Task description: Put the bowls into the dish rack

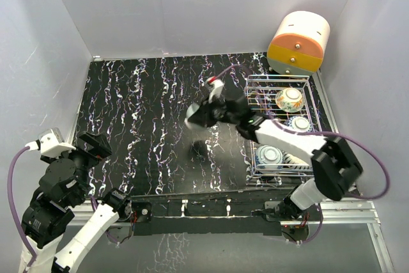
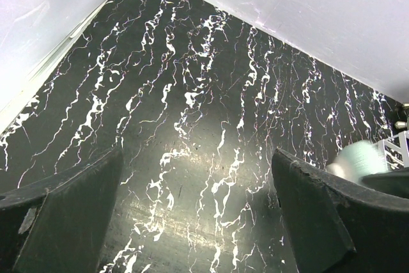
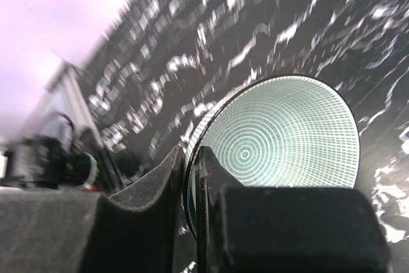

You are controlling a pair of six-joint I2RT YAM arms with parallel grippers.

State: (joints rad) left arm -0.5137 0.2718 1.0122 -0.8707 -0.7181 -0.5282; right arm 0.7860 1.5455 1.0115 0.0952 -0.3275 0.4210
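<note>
Only the right wrist view shows the grip: the right gripper [image 3: 192,161] is clenched on the rim of the mint green bowl [image 3: 281,135], one finger inside and one outside, with the bowl's ringed inside facing the camera. In the top view that bowl is a pale blur above the black marbled table [image 1: 140,113], just left of the dish rack [image 1: 275,78]. The rack holds the cream flowered bowl [image 1: 289,99] and two blue-and-white bowls [image 1: 270,155]. The left wrist view shows the left gripper [image 2: 197,164] spread wide, grasping nothing.
</note>
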